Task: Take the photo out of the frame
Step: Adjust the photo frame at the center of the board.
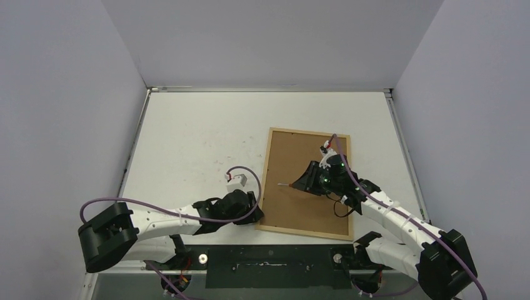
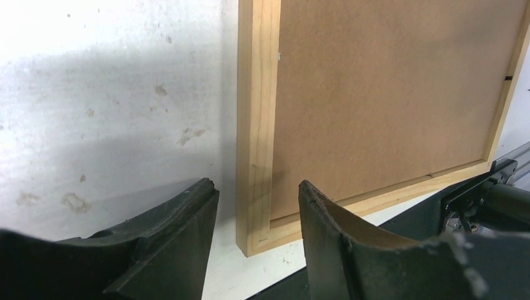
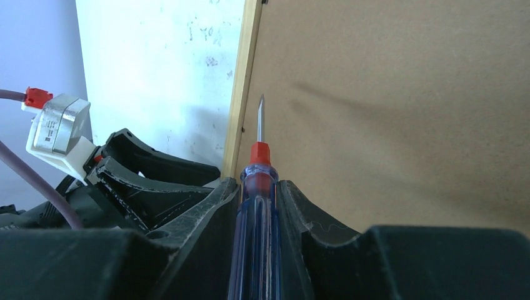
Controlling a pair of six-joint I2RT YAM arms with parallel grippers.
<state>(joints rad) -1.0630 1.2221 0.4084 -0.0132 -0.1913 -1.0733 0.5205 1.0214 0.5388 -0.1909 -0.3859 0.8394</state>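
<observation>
The frame (image 1: 306, 233) of light wood lies face down on the white table, with its brown backing panel (image 1: 300, 156) up. The photo is hidden under the panel. My left gripper (image 1: 253, 209) is open, its jaws on either side of the frame's left rail (image 2: 255, 112) by the near-left corner; I cannot tell whether they touch it. My right gripper (image 1: 309, 181) is shut on a blue-handled screwdriver (image 3: 256, 212) with a red collar. Its metal tip points over the panel (image 3: 406, 112) toward the left rail (image 3: 247, 75).
The black base plate (image 1: 269, 265) runs along the table's near edge, just below the frame's near rail. Grey walls enclose the table on three sides. A purple cable (image 1: 156, 205) loops along the left arm. The left wrist (image 3: 144, 175) shows in the right wrist view.
</observation>
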